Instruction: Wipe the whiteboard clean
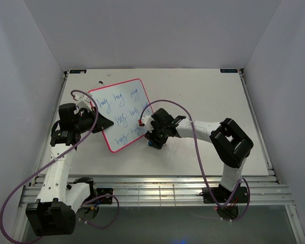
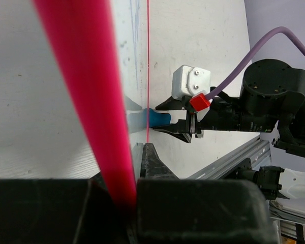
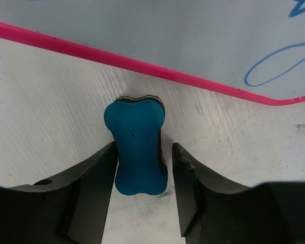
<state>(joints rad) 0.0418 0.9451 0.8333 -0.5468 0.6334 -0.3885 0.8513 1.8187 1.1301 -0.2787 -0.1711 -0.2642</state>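
Left arm (image 1: 58, 162) reaches from its base toward 1 o'clock, wrist bent in to the right. The left gripper (image 1: 102, 123) sits on the whiteboard (image 1: 123, 114) at the board's 8 o'clock edge. Right arm (image 1: 203, 129) has its elbow out at the right of the table (image 1: 203, 96) and its forearm runs toward 9 o'clock. The right gripper (image 1: 153, 138) is low, at the board's 4 o'clock edge.

Whiteboard: centre-left of the table, rotated so its corners point roughly to 10, 1, 4 and 7. Blue handwriting covers it. It doesn't lie flat: its left edge is held up.

Left fingers: clamped shut on the board's pink rim. In the left wrist view the rim runs straight down between them.

Right fingers (image 3: 94, 188): part open, one on each side of the blue eraser (image 3: 137, 152), at its narrow waist. The 9 o'clock finger looks in contact and the 3 o'clock one shows a thin gap, so there's no firm grip. The eraser lies on the table with the board's rim at its 12 o'clock, near but not touching.
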